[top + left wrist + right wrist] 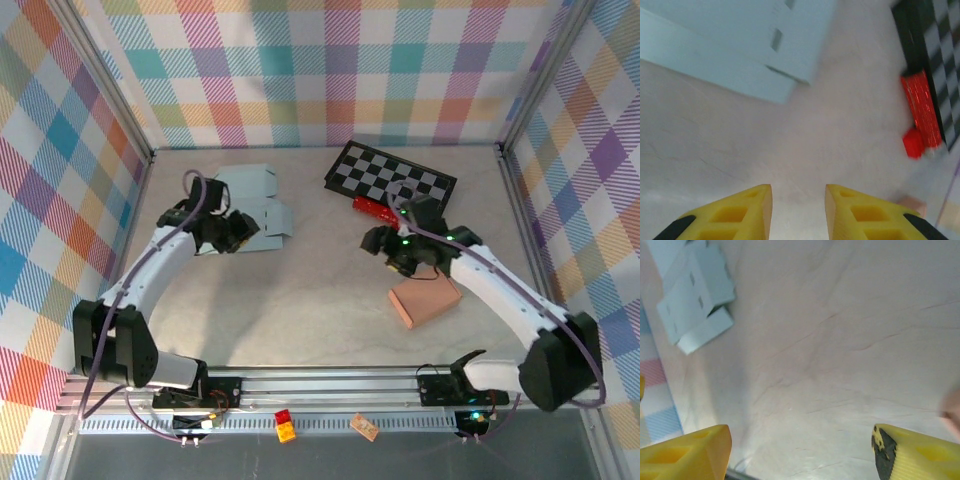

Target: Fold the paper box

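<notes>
pink block [425, 300]: lies on the table [320, 300] near the right arm, no part of the fold.
right gripper [400, 252]: fingers wide apart, nothing between them. it hangs over bare table right of centre, well apart from the box.
left gripper [228, 233]: fingers a narrow gap apart and empty, just beside the box's near-right part.
paper box [262, 215]: pale blue and partly flat, lying on the far-left part of the table. in the left wrist view it sits ahead of the fingers and off to their left.
long axis: seems to run near to far, the far end leaning a little left. the slotted flaps are at the near-right end.
nearer arm: the left, by a long way. the right would have to cross the table.
coming move, as a judgement: the left fingers need to shift forward and left to reach a panel edge.
checkerboard [392, 178]: far right, with a red object [375, 208] at its near edge. both are well apart from the box.
</notes>
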You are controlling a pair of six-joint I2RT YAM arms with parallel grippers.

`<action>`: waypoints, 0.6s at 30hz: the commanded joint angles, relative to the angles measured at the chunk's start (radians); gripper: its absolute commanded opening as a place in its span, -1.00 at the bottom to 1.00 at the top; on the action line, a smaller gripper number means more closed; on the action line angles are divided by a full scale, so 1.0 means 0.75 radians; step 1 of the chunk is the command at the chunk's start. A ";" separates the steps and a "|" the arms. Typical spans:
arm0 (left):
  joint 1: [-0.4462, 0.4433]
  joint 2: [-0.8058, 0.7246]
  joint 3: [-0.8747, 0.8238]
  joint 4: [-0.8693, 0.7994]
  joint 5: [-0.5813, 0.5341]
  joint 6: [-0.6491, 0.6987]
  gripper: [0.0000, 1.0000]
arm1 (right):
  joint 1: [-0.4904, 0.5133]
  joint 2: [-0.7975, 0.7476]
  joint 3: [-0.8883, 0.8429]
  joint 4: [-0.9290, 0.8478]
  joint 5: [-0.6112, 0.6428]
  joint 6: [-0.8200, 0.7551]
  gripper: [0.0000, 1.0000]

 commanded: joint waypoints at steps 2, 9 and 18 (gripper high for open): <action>0.180 0.059 -0.011 0.104 0.004 0.013 -0.36 | 0.106 0.146 -0.027 0.441 -0.171 0.240 0.47; 0.441 0.254 0.001 0.264 0.074 -0.091 -0.29 | 0.246 0.446 -0.115 1.119 0.004 0.778 0.47; 0.479 0.639 0.221 0.545 0.142 -0.108 -0.38 | 0.293 0.677 0.040 1.165 0.057 0.929 0.45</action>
